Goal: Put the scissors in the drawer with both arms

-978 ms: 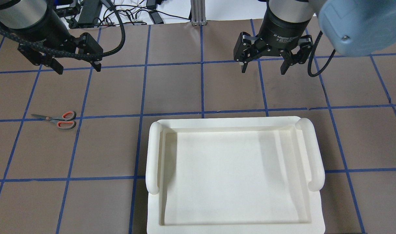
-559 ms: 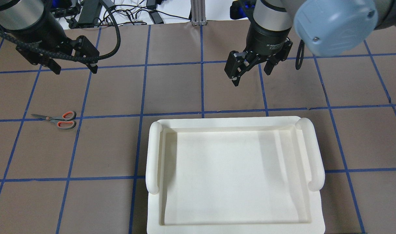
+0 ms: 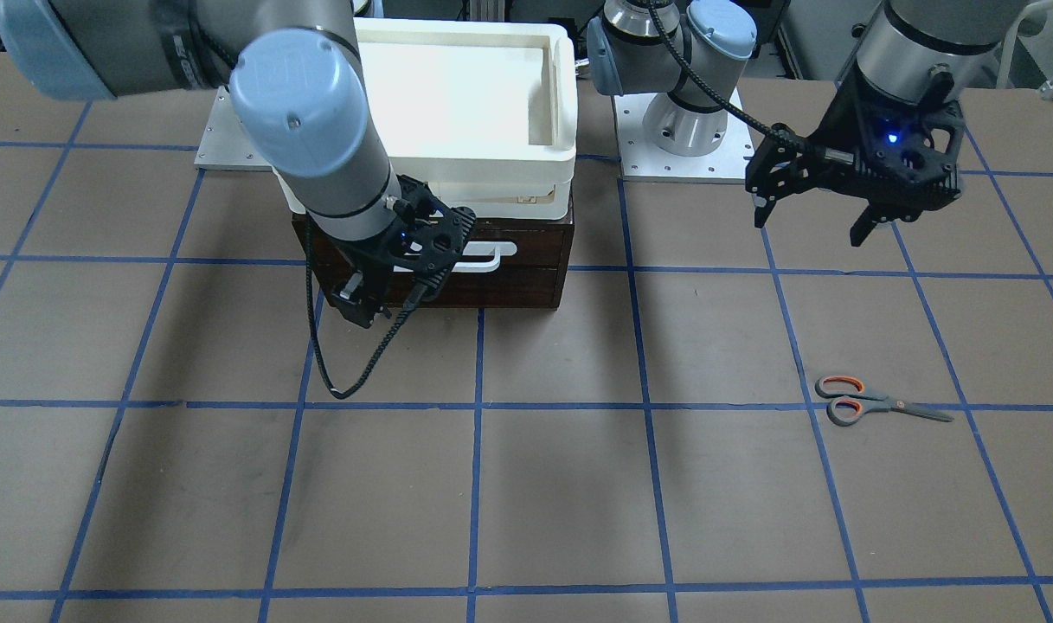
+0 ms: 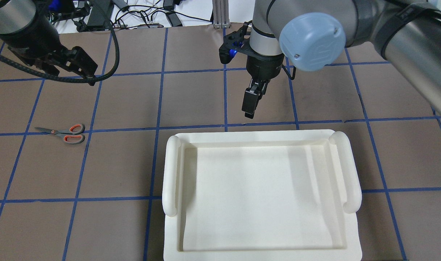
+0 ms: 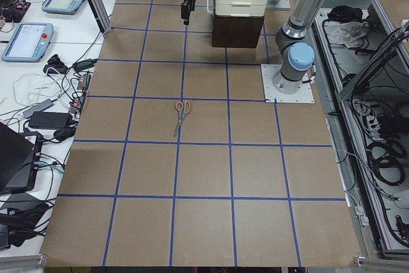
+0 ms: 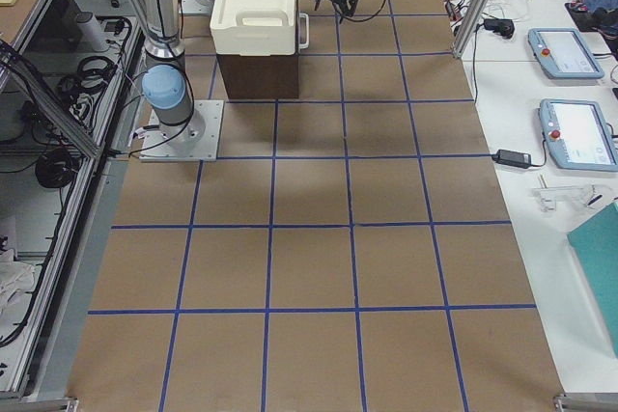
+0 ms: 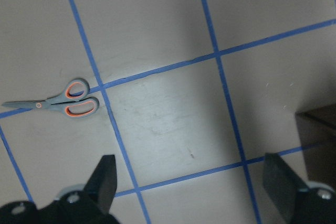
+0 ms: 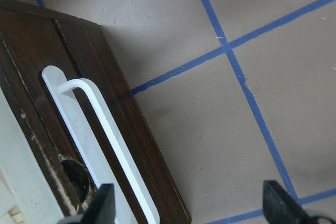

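No legible text, no readable labels or numbers

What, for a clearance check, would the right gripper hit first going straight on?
The right gripper likely meets the table just in front of the drawer; its white handle is close, depth unclear.

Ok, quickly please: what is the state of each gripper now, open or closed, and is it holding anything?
Left gripper: open, holding nothing.
Right gripper: open, holding nothing.
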You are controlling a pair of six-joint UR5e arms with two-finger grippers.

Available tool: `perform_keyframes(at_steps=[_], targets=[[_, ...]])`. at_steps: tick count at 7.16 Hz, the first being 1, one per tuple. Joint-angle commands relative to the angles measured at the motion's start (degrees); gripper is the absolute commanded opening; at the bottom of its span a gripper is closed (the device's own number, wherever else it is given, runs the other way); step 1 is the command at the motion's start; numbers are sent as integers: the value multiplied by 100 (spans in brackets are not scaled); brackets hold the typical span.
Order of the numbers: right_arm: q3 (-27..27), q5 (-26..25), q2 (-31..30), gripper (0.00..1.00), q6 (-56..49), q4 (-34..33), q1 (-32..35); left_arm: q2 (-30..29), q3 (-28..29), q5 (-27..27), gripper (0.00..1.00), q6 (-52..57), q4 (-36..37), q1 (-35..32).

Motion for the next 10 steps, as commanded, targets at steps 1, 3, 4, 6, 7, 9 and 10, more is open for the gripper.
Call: perform_keyframes(at_steps=[1,3,4,6,7,9,10], targets=[[-269,150,417,99,-1270,513,-3,-125,-52,-5,100,2541,26,1197],[-551,202,786,98,-1695,1384,23,-414,-148,-5,100,3937,243,1535],[-569,298,831,97,-2314,1553,23,-607,-210,3,100,4491,611,1632],[-945,360,1154,96,-2513,1764,23,-968,-368,-5,98,5817,1113,2061],[-1104,422,1287,96,-2505,1957,23,-1126,-429,3,98,6946,1498,2133],[-1044,528,1428,98,-2478,2003,23,-1653,-483,-5,99,8316,2142,2134],[-966,536,1429,98,-2243,2003,41,-1908,-483,-5,99,9268,2179,2134]])
